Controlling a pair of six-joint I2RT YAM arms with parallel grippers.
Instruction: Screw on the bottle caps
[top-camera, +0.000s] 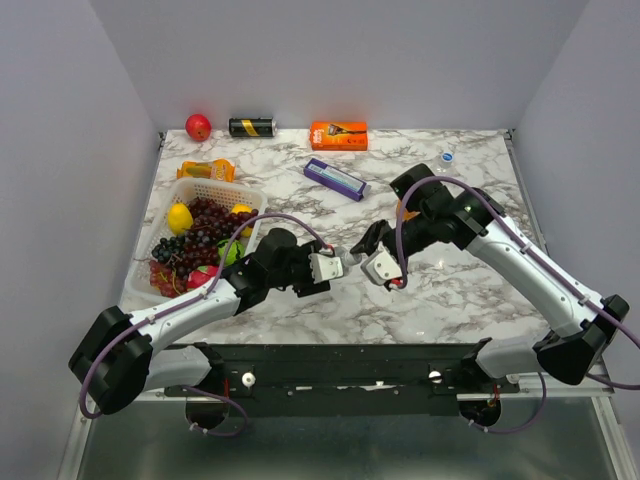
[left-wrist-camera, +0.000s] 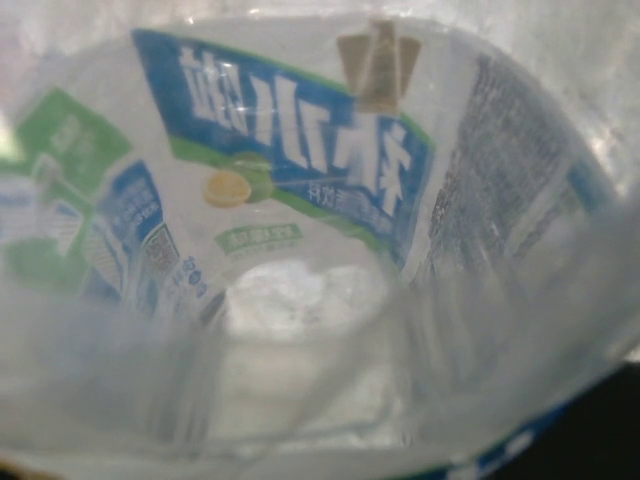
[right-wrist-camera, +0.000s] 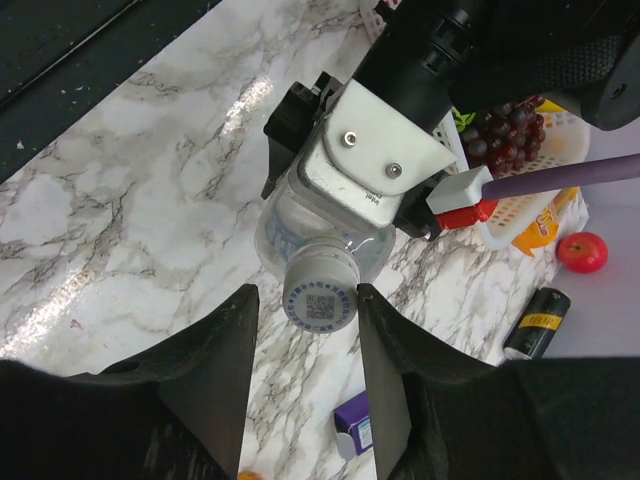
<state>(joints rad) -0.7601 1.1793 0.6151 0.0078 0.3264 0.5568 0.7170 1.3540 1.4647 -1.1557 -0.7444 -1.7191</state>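
Over the near middle of the marble bench (top-camera: 440, 295), the left pincer (top-camera: 333, 266) holds a labelled clear bottle (right-wrist-camera: 288, 228) clamped by its body, with the neck turned toward the right arm. A whitish cap (right-wrist-camera: 320, 292) sits on that neck. The right pincer (right-wrist-camera: 306, 310) stands narrow around the cap, one finger against its rim and a sliver of bench showing past the other, so no firm grip is seen. How far the cap is threaded cannot be told, but this bottle appears to be at the tightening stage. Only one other bottle can be made out. A blue cap (top-camera: 447, 157) lies at the far right, and it appears to rest on that bottle. An orange shape (top-camera: 404, 210) beside the right arm is mostly hidden, and it cannot be made out as either bottle or cap. The left wrist view is filled by blurred label, its own fingers unseen.
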